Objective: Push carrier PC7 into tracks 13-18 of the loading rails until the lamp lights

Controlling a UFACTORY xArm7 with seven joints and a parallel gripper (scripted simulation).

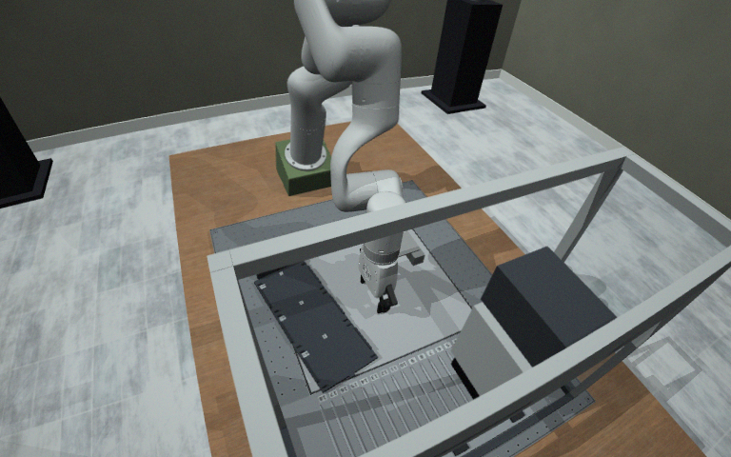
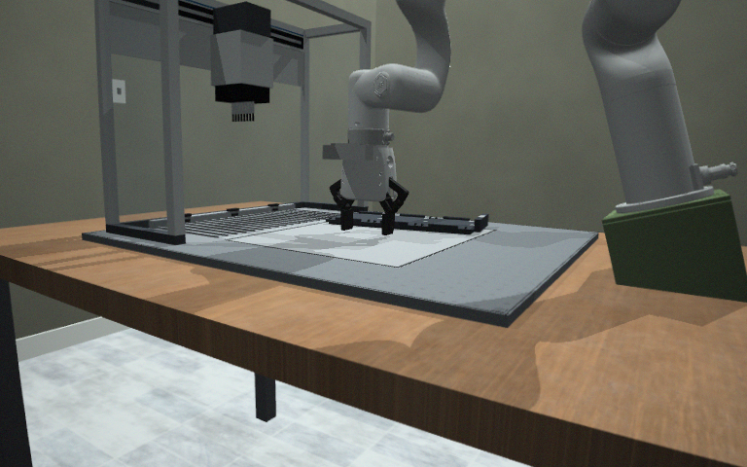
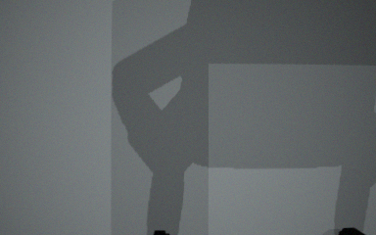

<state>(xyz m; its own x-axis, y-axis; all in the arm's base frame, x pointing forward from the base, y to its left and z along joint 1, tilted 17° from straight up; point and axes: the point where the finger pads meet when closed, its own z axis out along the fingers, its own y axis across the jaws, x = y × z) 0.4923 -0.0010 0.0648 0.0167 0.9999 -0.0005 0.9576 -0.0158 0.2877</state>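
Carrier PC7 [image 1: 315, 323] is a flat dark plate. It lies on the deck in front of the rails' tracks, at the left of the top view, slightly askew. In the exterior view it shows as a low dark bar behind the fingers. My gripper [image 1: 385, 304] is open and empty. It points straight down, low over the light mat [image 1: 399, 317], to the right of the carrier and apart from it. In the exterior view its fingertips [image 2: 366, 224] stand just above the mat. The wrist view shows only mat, shadows and my fingertips. I see no lamp.
The loading rails [image 1: 387, 396] with their number tiles [image 1: 393, 367] lie past the mat. A grey gantry frame [image 1: 431, 207] spans the deck, carrying a dark head box [image 1: 544, 304] over the right tracks. A small dark block sits on my wrist.
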